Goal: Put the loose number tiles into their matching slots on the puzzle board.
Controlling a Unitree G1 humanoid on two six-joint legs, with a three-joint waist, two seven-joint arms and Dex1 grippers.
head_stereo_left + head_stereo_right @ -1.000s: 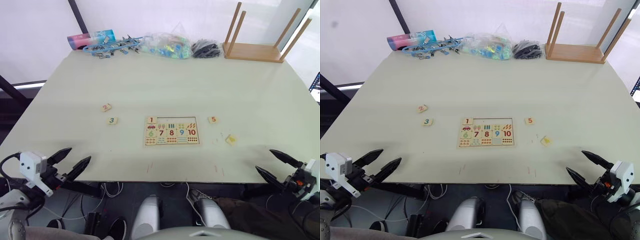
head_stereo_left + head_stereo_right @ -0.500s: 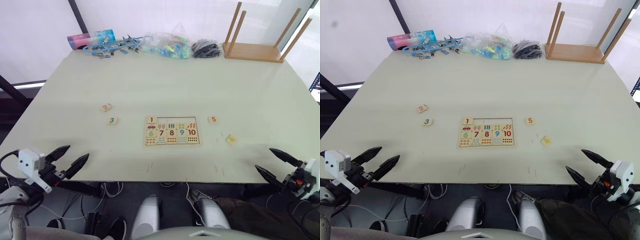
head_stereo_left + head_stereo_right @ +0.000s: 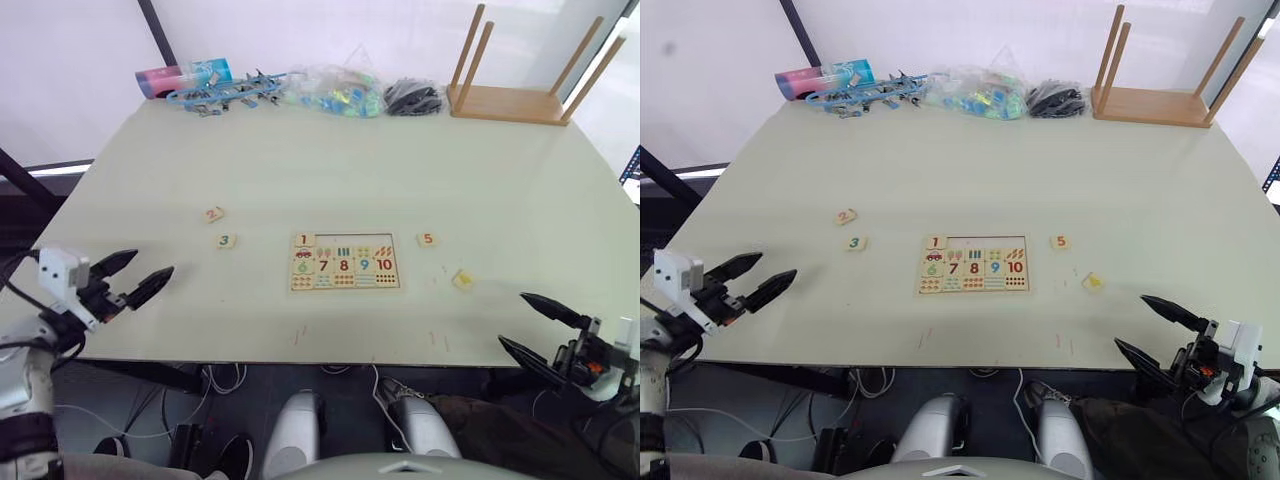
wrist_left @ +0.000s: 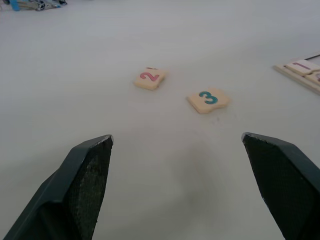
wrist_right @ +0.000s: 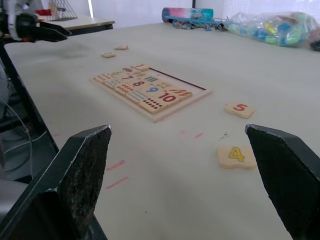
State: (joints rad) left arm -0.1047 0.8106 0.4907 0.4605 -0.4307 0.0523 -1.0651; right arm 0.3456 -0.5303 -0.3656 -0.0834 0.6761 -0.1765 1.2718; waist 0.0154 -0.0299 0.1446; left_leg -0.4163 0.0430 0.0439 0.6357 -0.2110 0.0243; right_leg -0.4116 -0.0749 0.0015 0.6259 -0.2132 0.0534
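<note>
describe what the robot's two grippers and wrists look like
Each gripper, left and right, has two black, tapering, pointed fingers. In the wrist views the fingers' inner faces look finely textured. A white boxy module sits on each wrist, with black cables running back from it. The right wrist shows a small orange-red spot.

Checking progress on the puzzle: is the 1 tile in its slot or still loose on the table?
In. The 1 tile sits in the corner slot of the puzzle board, at the row's left end.
</note>
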